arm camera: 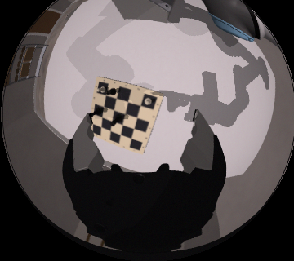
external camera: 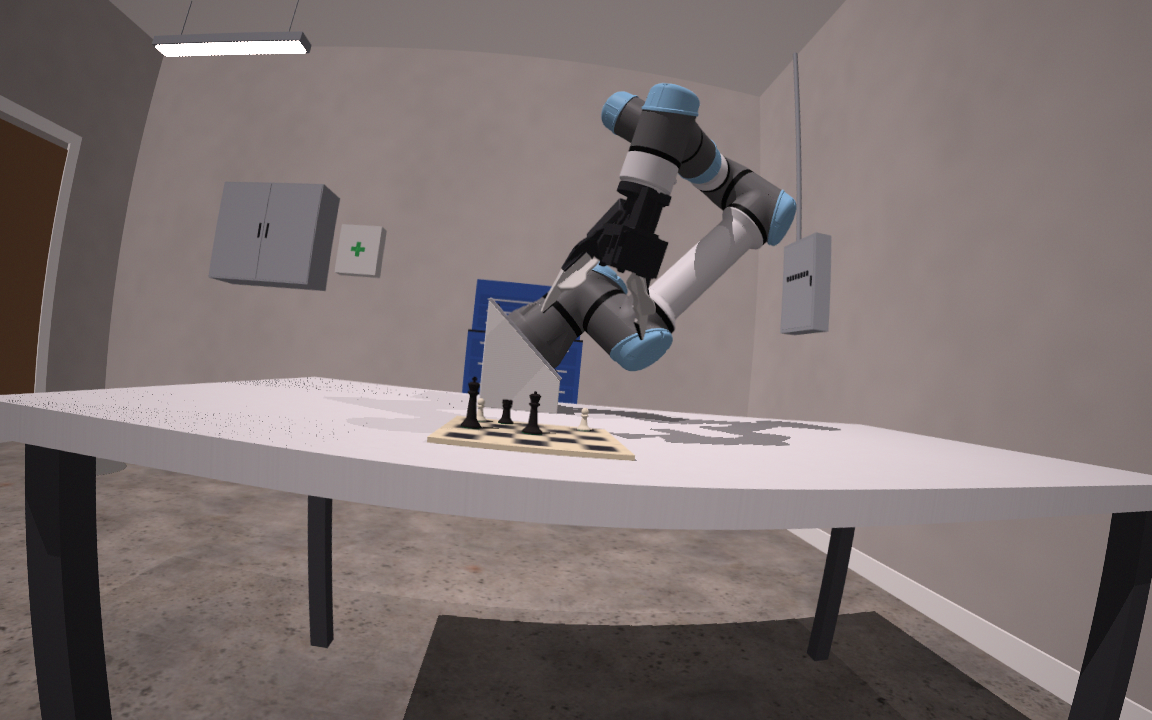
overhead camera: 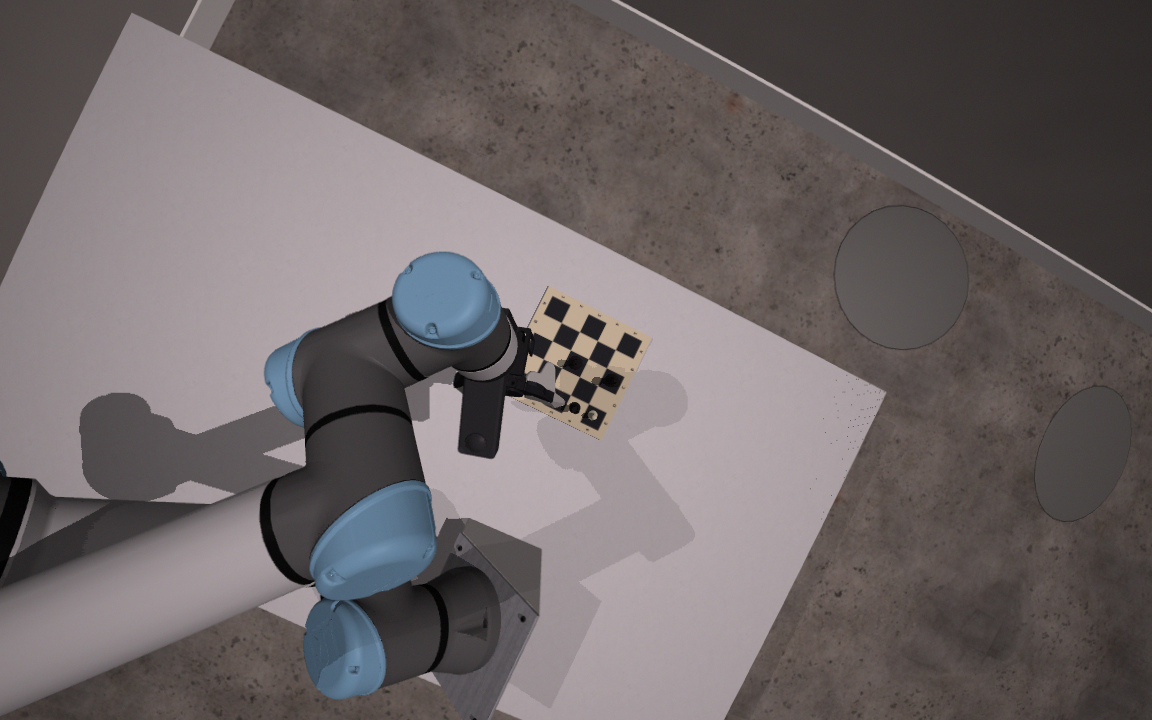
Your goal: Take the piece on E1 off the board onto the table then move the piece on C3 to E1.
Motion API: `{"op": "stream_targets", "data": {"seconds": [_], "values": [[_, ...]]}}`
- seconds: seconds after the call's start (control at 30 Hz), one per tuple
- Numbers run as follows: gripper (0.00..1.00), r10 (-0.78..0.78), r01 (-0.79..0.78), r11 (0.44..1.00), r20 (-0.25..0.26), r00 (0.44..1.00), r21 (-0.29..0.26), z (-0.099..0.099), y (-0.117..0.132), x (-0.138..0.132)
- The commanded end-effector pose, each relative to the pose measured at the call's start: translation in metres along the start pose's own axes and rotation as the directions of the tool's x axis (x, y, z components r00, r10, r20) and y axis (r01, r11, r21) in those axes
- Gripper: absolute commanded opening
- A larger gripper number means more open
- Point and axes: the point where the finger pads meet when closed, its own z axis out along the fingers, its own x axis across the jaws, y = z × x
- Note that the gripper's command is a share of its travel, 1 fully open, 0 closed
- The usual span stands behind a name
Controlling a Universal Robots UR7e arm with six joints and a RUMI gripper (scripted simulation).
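My tool [overhead camera: 553, 388] [external camera: 594, 322] [arm camera: 141, 112] is spread apart above the flat, checkered chessboard [overhead camera: 593, 326] [external camera: 562, 450] [arm camera: 135, 144]; it hides one white pawn [external camera: 584, 419] [arm camera: 148, 101] from the top view.

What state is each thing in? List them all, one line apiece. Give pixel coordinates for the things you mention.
gripper [overhead camera: 553, 389] [external camera: 593, 322] [arm camera: 141, 112]: open
black king [overhead camera: 610, 380] [external camera: 471, 413] [arm camera: 98, 110]: upright
black queen [overhead camera: 574, 361] [external camera: 533, 419] [arm camera: 117, 120]: upright
black rook [overhead camera: 574, 407] [external camera: 506, 413] [arm camera: 112, 90]: upright
white pawn beside rook [overhead camera: 593, 415] [external camera: 480, 410] [arm camera: 102, 89]: upright
other white pawn [external camera: 584, 419] [arm camera: 148, 101]: upright
chessboard [overhead camera: 611, 334] [external camera: 562, 454] [arm camera: 139, 135]: flat
wall cabinet [external camera: 240, 232]: shut
ceiling light [external camera: 231, 46]: lit
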Motion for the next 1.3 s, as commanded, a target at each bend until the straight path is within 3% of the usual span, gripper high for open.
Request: {"op": "stream_targets", "data": {"seconds": [0.0, 0.17, 0.33, 1.27], "values": [[1.0, 0.077, -0.088, 0.988, -0.086, 0.993, -0.128, -0.0028, 0.001, -0.0018], [1.0, 0.123, -0.15, 0.967, -0.139, 0.983, -0.206, -0.008, 0.0048, -0.0039], [1.0, 0.142, -0.18, 0.953, -0.164, 0.976, -0.243, -0.0111, 0.0068, -0.0053], [1.0, 0.151, -0.191, 0.949, -0.171, 0.974, -0.25, -0.0119, 0.0073, -0.0056]]}}
